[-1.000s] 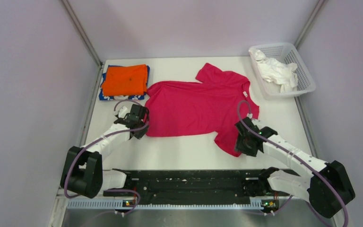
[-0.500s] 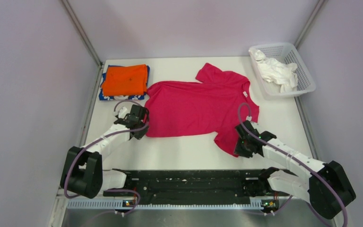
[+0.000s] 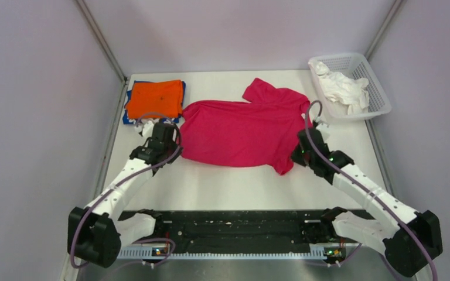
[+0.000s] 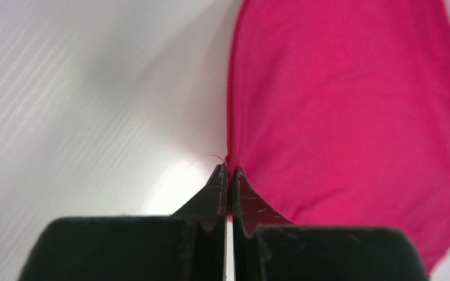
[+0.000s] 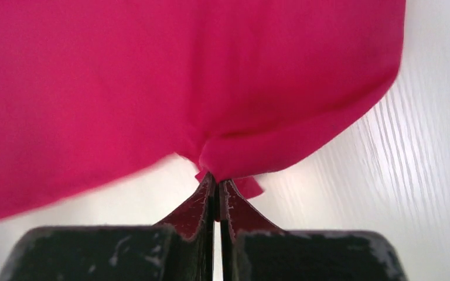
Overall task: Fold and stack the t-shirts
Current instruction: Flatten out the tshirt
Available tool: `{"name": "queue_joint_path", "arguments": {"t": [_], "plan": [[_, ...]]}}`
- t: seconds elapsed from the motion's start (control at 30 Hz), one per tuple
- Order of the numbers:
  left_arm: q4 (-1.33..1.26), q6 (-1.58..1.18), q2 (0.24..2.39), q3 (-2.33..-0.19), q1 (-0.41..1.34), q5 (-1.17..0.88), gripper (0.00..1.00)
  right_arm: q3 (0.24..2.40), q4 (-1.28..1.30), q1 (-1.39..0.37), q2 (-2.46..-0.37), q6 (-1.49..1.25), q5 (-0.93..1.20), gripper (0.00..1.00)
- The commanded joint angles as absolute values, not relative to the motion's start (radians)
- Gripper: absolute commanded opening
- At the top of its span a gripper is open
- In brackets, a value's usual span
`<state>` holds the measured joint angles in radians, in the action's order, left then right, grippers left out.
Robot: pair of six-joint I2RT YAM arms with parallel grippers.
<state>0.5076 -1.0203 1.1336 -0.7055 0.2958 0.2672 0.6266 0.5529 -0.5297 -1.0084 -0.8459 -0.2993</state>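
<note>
Plain magenta-red t-shirt point(image 3: 240, 132) in left gripper point(image 4: 229, 173) and right gripper point(image 5: 217, 182), jaws tight

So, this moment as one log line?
left gripper: shut on magenta t-shirt | right gripper: same | orange t-shirt: folded

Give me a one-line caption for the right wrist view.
Right gripper, jaws shut, pinching a bunched edge of the magenta-red t-shirt over the white table.

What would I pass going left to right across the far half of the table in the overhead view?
Folded orange t-shirt → spread-out magenta t-shirt → white basket holding white cloth.
</note>
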Motion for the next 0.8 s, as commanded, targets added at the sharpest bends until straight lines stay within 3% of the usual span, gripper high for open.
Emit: {"name": "queue_joint_path", "arguments": {"t": [0.0, 0.27, 0.5, 0.77], "plan": [[0.511, -0.942, 1.009, -0.898, 0.295, 0.256, 0.0, 0.87, 0.429, -0.477, -0.923, -0.74, -0.431, 0.0], [0.531, -0.844, 0.897, -1.214, 0.294, 0.29, 0.0, 1.196, 0.348, -0.453, -0.816, -0.55, -0.551, 0.0], [0.63, -0.747, 0.889, -1.541, 0.295, 0.286, 0.0, 1.551, 0.428, -0.453, -0.851, -0.365, -0.394, 0.0], [0.683, -0.683, 0.825, -1.775, 0.295, 0.209, 0.0, 1.938, 0.57, -0.453, -0.902, -0.271, -0.149, 0.0]]}}
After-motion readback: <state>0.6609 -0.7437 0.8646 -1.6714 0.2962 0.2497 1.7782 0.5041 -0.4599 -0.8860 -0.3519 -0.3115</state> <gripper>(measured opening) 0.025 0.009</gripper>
